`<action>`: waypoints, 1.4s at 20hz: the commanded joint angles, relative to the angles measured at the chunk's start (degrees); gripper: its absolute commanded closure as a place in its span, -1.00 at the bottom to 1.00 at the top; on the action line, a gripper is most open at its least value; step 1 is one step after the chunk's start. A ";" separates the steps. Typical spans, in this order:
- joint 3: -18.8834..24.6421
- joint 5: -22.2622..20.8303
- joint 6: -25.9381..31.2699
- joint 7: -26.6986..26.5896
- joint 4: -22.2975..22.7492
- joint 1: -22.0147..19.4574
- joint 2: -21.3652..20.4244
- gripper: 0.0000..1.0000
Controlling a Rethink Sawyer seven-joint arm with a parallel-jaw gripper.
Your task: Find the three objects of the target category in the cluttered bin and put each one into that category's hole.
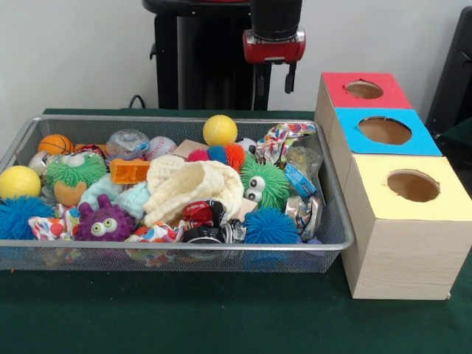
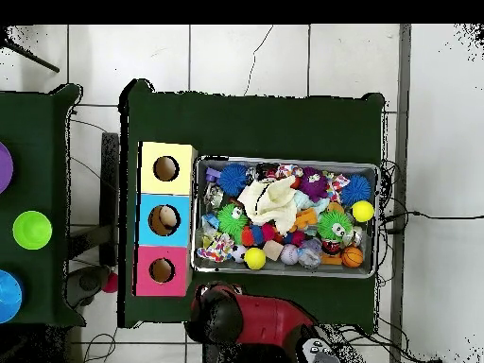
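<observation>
Fingers (image 1: 274, 75), open, wait upper centre; descend first on exposed white printed cloth (image 1: 284, 138) upper right in silver wire-mesh bin (image 1: 335, 221).

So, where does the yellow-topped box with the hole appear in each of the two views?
Front view: the yellow-topped box stands at the lower right, nearest the camera, right of the bin.
Overhead view: the same box is at the upper left, left of the bin.
Shared landmark: the blue-topped box adjoins it.
</observation>
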 commanded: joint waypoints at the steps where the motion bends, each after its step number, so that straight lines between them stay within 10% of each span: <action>1: 2.81 1.68 -5.40 9.41 -8.14 -1.00 1.96 -1.00; 28: 4.71 1.76 -20.72 11.90 -14.75 -1.33 12.69 -1.00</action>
